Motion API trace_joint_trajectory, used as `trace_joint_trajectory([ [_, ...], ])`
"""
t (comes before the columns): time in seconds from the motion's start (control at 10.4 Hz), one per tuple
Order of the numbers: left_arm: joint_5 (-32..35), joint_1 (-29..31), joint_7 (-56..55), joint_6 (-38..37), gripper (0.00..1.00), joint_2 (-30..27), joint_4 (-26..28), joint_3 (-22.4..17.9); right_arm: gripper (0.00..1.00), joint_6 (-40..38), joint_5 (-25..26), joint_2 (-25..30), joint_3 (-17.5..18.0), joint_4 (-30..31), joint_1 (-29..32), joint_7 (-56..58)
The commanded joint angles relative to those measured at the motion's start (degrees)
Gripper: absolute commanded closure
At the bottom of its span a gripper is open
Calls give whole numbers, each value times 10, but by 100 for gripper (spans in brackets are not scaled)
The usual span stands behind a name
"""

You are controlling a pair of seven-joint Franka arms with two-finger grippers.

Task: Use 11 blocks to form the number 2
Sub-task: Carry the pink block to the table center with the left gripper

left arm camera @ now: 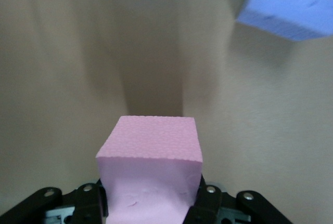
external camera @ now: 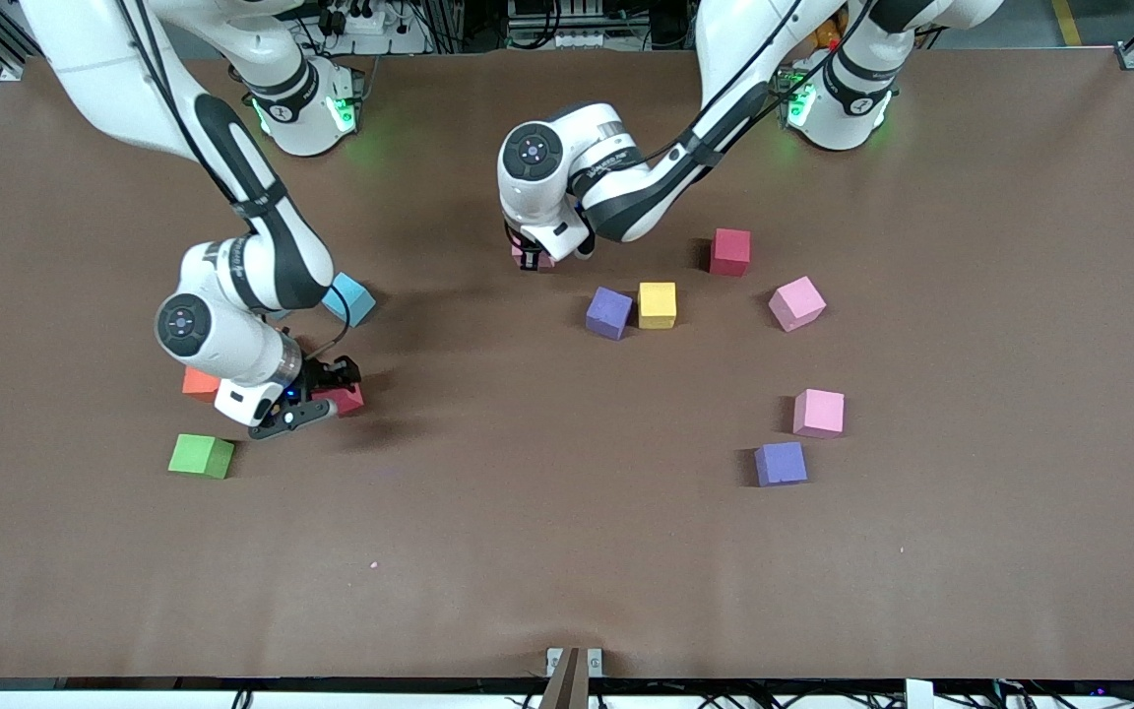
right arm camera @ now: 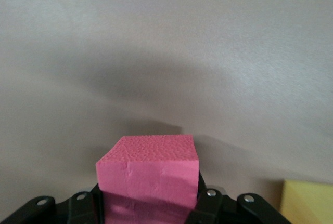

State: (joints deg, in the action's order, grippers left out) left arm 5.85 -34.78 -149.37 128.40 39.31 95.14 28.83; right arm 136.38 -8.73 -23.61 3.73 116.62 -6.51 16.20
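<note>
Pink foam block is pinched in the left gripper mid-desk, while the right gripper clamps a darker pink block near the green cube.

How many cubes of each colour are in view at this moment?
pink: 3
red: 2
purple: 2
yellow: 2, one in the right wrist view only
orange: 1
light blue: 2
green: 1
total: 13
</note>
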Motion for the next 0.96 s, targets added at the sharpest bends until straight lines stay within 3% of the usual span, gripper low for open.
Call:
trace_joint_trajectory([
  [0.0,13,-27,-40,11,89,16,-17,-6,46,-68,-13,51,3,9,35,66],
  [0.48,15,-66,-53,71,88,40,-15,-40,46,-92,-12,53,3,13,39,79],
  [0.77,17,-80,-51,90,86,49,-15,-55,46,-138,-6,108,3,38,51,81],
  [0.86,17,-83,-50,91,79,49,-15,-58,46,-159,8,111,6,38,65,81],
])
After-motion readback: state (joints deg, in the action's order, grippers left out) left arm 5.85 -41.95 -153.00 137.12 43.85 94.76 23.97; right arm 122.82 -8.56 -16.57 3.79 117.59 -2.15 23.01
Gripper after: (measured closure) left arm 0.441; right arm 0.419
